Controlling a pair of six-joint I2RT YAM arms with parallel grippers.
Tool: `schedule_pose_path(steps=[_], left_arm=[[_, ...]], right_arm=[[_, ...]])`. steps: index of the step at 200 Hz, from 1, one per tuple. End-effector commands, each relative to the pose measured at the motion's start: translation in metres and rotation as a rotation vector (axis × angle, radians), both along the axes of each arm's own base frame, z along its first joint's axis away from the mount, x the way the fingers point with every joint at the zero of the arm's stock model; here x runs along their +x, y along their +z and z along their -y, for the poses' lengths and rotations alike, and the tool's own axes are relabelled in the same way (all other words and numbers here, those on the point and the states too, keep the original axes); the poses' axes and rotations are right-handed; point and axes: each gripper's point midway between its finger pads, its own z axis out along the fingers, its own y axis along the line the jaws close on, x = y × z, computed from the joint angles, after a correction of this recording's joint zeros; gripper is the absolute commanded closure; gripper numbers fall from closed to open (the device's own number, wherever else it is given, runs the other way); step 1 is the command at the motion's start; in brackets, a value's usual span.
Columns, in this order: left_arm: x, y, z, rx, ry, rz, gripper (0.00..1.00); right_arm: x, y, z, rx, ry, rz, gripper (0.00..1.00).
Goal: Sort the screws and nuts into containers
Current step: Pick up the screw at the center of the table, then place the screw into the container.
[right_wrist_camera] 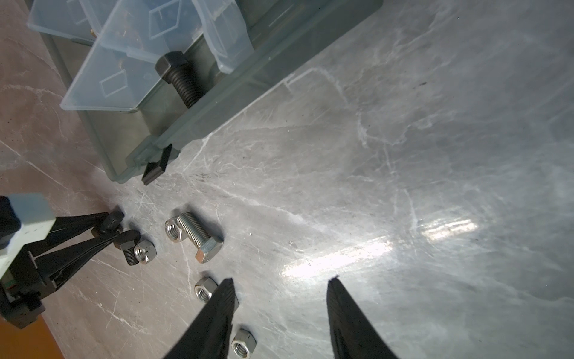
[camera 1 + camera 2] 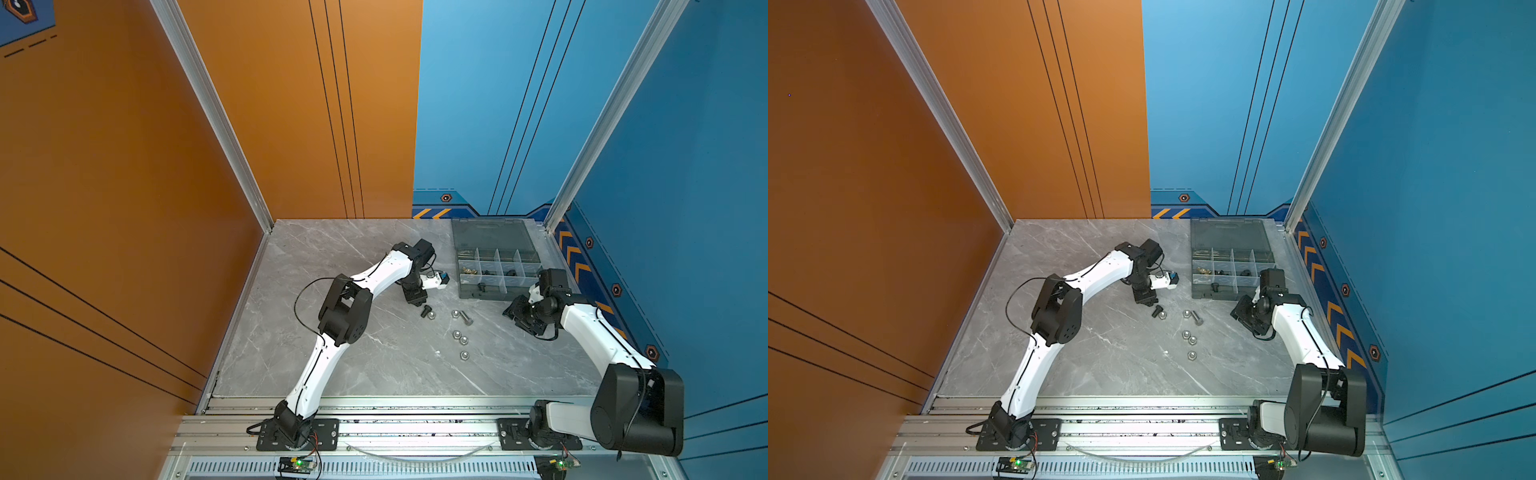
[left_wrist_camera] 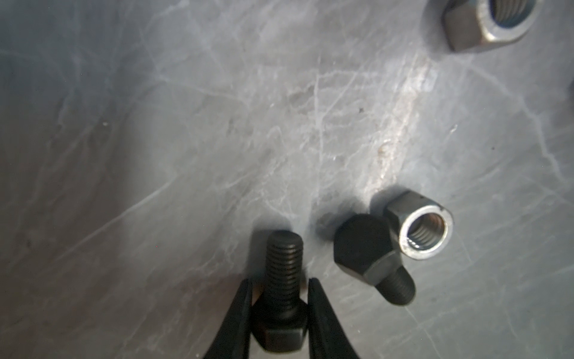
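Observation:
My left gripper [image 3: 280, 280] is shut on a short black screw [image 3: 284, 267], its jaws pressed on the shank and hex head just above the marble table. Beside it lies a second black screw [image 3: 369, 258], touching a silver nut [image 3: 424, 233]. In both top views the left gripper [image 2: 417, 300] points down at this pair [image 2: 1158, 312]. A silver screw [image 1: 198, 234] lies against another silver nut [image 1: 173, 229]. My right gripper [image 1: 281, 279] hangs open over bare table, with silver nuts [image 1: 205, 289] by one finger. The grey organizer box [image 2: 461, 286] holds a black screw [image 1: 180, 79] in a front container.
The box's lid [image 2: 490, 237] lies open flat toward the back wall. Three more silver nuts [image 2: 457, 333] sit in a loose line at mid-table. The right gripper [image 2: 515, 313] hovers near the box's front corner. Walls close in the left, back and right sides.

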Motion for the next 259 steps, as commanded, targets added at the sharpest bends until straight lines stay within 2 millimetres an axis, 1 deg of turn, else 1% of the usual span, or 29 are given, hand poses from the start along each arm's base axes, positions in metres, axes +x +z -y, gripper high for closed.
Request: schedule_pose_path(steps=[1,11,31,45,55,64,74,90,97,111,131,144,171,186,201,211,242,259], left_arm=[[0.011,0.015,-0.004,-0.003,0.054,0.025,1.00],[0.016,0.032,-0.001,-0.056,0.081,0.029,1.00],[0.031,0.081,0.014,-0.235,0.136,0.034,1.00],[0.043,0.117,0.028,-0.358,0.166,0.060,1.00],[0.049,0.137,0.041,-0.426,0.170,0.084,1.00],[0.055,0.150,0.054,-0.488,0.179,0.105,1.00],[0.058,0.163,0.070,-0.557,0.179,0.107,1.00],[0.058,0.175,0.096,-0.660,0.187,0.081,1.00],[0.059,0.177,0.106,-0.696,0.193,0.065,1.00],[0.060,0.175,0.125,-0.742,0.214,0.049,1.00],[0.060,0.165,0.150,-0.780,0.253,0.049,1.00],[0.055,0.160,0.167,-0.832,0.269,0.025,1.00],[0.044,0.143,0.190,-0.842,0.295,0.002,1.00],[0.044,0.134,0.197,-0.836,0.330,-0.005,1.00],[0.054,0.126,0.196,-0.845,0.396,-0.011,1.00],[0.056,0.122,0.196,-0.843,0.416,-0.005,1.00],[0.053,0.113,0.200,-0.831,0.423,-0.019,1.00],[0.055,0.106,0.199,-0.827,0.440,-0.037,1.00]], right_arm=[[-0.001,0.012,0.002,0.000,0.002,0.031,0.49],[-0.001,0.014,0.002,-0.001,0.002,0.036,0.49],[-0.002,0.018,0.004,-0.005,-0.005,0.046,0.49],[-0.001,0.022,0.006,-0.005,-0.014,0.054,0.49],[-0.002,0.024,0.008,-0.005,-0.021,0.062,0.49],[-0.002,0.026,0.010,-0.007,-0.030,0.069,0.49],[-0.002,0.027,0.012,-0.007,-0.038,0.076,0.49],[-0.003,0.029,0.014,-0.004,-0.046,0.084,0.49],[-0.003,0.029,0.015,-0.003,-0.050,0.084,0.49],[-0.005,0.030,0.016,-0.002,-0.056,0.086,0.49],[-0.006,0.031,0.019,-0.003,-0.064,0.091,0.49],[-0.006,0.030,0.019,-0.001,-0.066,0.091,0.49],[-0.008,0.030,0.020,0.000,-0.070,0.090,0.49],[-0.008,0.029,0.020,0.001,-0.070,0.089,0.49],[-0.009,0.028,0.020,0.002,-0.068,0.088,0.49],[-0.010,0.028,0.020,0.001,-0.070,0.088,0.49],[-0.010,0.026,0.021,0.002,-0.069,0.086,0.49],[-0.010,0.026,0.020,0.007,-0.067,0.085,0.49]])
